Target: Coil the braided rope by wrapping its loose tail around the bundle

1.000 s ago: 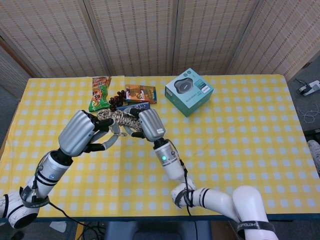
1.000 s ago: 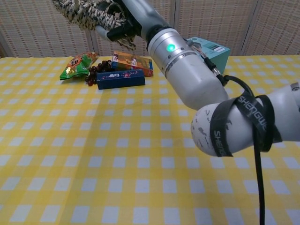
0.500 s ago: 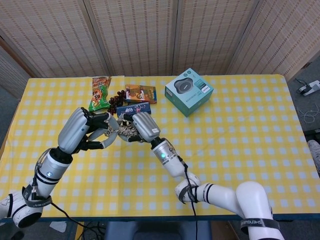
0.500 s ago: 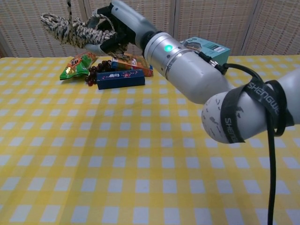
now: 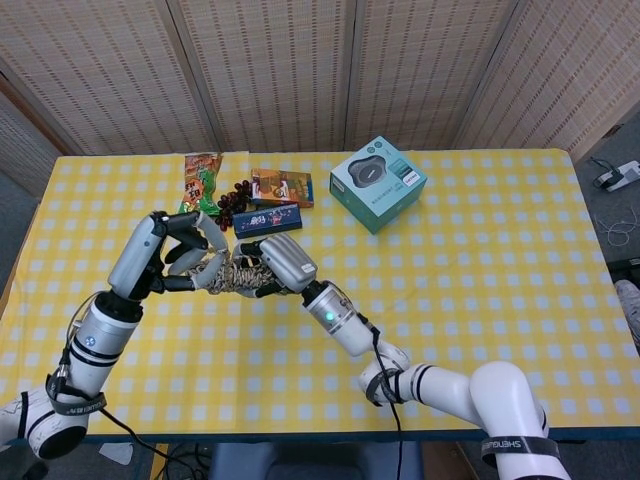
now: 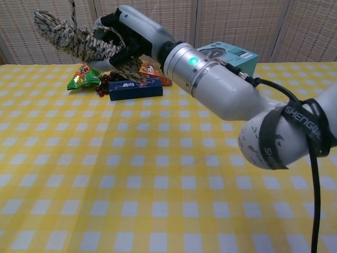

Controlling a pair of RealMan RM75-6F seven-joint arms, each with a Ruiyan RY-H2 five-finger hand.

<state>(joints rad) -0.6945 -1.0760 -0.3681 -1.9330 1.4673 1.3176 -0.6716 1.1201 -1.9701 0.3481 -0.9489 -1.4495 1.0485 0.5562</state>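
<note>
Left robot hand [image 5: 185, 262] on rope [image 5: 240, 277]: head view only.

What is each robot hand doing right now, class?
Left robot hand: fingers curled at the end of the rope bundle; grip cannot be told.
Right robot hand: holding the rope bundle.

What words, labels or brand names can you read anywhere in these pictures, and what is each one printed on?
"SHENGWE", cut off at the edge: white letters on the black strap around the right arm, chest view.
"SHENGWEI": black band on the same arm, head view.
Teal square box: white label too small to read.
Dark blue flat box, orange box, green snack bag: print too blurred to read.
</note>
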